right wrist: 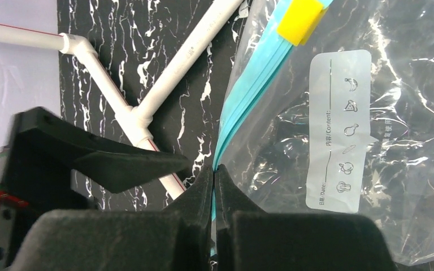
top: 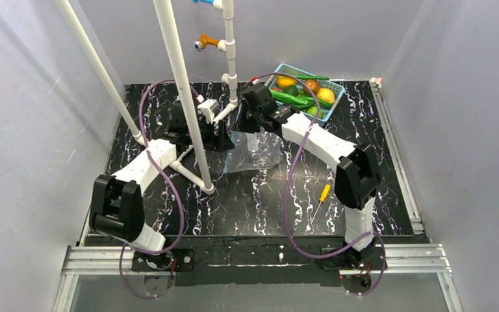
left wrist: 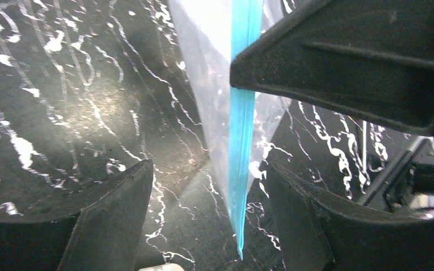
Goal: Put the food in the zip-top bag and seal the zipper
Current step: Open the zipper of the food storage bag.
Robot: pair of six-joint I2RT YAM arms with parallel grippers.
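Right gripper (right wrist: 215, 186), lower centre: jaws pinched tight on the zipper (right wrist: 248, 96). Clear zip-top bag (right wrist: 407, 113) fills the right half, white label (right wrist: 339, 130) facing the camera. Yellow slider (right wrist: 300, 20) at top. White pipes (right wrist: 186, 62) upper left.

Clear zip-top bag (right wrist: 407, 101) of thin, glossy, crinkled plastic, with a matt white label patch (right wrist: 339, 130). Its zipper (left wrist: 240, 130) is a smooth teal plastic strip carrying a matt yellow plastic slider (right wrist: 300, 20). Tabletop (top: 247, 208) is black with white marble veining and a faint sheen. Left gripper (left wrist: 209, 180) and right gripper (right wrist: 215, 169) are matt black, slightly grainy plastic. Smooth white plastic pipes (top: 182, 84) on the left. Far right, a light-blue plastic basket (top: 340, 93) of shiny toy food (top: 325, 95). Brushed metal rail (top: 260, 257) along the near edge.
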